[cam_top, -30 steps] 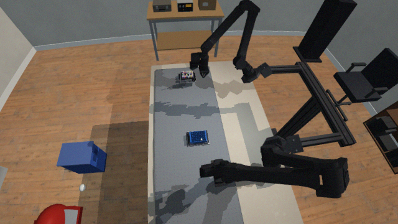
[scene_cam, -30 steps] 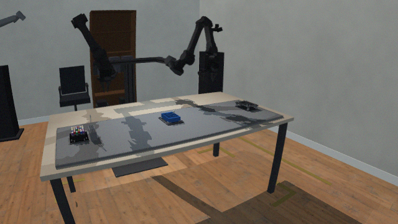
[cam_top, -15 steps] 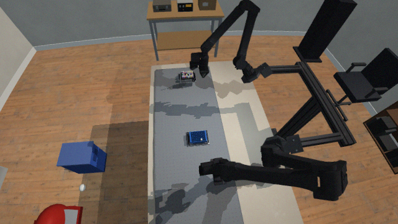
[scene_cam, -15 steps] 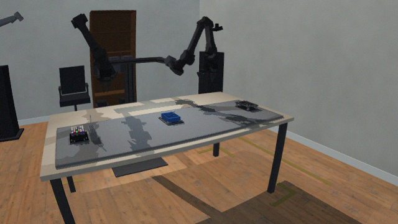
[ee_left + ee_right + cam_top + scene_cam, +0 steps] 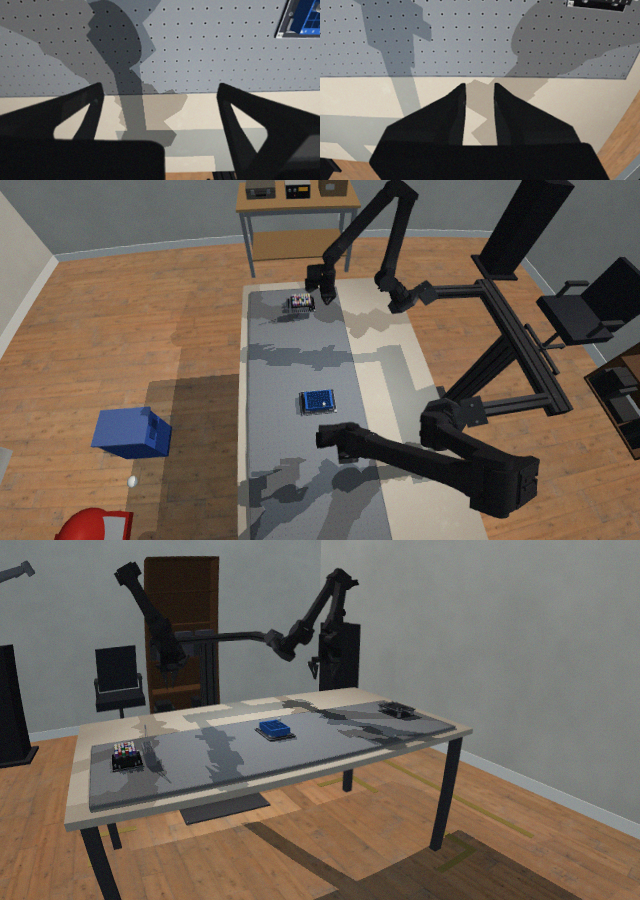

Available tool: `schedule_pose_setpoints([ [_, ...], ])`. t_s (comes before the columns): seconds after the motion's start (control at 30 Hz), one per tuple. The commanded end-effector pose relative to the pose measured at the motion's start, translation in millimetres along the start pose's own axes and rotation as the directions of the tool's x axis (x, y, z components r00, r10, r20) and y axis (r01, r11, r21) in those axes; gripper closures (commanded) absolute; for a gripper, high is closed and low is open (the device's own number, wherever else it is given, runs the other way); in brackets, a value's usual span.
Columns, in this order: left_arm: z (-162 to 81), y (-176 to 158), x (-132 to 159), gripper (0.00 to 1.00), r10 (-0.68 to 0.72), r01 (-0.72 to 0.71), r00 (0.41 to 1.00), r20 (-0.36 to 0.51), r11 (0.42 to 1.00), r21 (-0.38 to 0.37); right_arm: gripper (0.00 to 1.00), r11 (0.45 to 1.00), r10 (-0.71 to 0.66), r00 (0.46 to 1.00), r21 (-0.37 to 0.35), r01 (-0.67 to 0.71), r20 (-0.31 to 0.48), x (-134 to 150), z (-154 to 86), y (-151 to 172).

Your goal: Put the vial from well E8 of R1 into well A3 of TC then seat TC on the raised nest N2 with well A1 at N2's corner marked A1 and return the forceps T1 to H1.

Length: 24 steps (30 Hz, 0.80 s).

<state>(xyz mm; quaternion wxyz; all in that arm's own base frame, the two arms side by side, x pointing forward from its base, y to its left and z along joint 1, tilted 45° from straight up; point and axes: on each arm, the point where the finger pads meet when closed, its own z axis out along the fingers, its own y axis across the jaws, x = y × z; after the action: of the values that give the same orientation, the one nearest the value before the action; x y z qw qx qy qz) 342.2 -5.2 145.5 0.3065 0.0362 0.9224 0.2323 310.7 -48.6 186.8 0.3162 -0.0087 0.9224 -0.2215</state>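
The blue tube carrier TC (image 5: 318,398) (image 5: 274,728) (image 5: 303,19) sits on a dark base at mid-table, with one pale cap (image 5: 323,403) showing in it. Rack R1 (image 5: 301,301) (image 5: 126,758) (image 5: 599,4) holds many coloured caps; their wells cannot be read. A thin upright shape beside R1 looks like forceps T1 (image 5: 145,730); its tips and H1 are not clear. Nest N2 (image 5: 396,709) is dark and empty. My left gripper (image 5: 313,675) (image 5: 160,89) is wide open and empty, above the table. My right gripper (image 5: 170,684) (image 5: 480,90) is narrowly open and empty, raised near R1.
The grey perforated mat (image 5: 295,375) (image 5: 220,765) lies under R1, TC and N2. The left arm (image 5: 415,460) partly covers N2 in the top view. A pale table strip (image 5: 372,360) lies between the mat and the arm mounts. Arm shadows cross the mat.
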Motion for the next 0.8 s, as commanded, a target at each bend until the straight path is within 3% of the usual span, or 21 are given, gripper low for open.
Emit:
schedule_pose_setpoints([
  [0.0,1,-14,-23,0.00,-0.046,0.045,0.998,0.038,0.999,0.010,0.76,1.000,0.018,1.000,0.002,-0.018,0.018,-10,-6,-3],
  [0.77,35,-85,-34,0.00,-0.042,0.041,0.999,0.033,0.999,0.013,0.76,1.000,0.018,1.000,0.002,-0.018,0.018,-10,-6,-3],
])
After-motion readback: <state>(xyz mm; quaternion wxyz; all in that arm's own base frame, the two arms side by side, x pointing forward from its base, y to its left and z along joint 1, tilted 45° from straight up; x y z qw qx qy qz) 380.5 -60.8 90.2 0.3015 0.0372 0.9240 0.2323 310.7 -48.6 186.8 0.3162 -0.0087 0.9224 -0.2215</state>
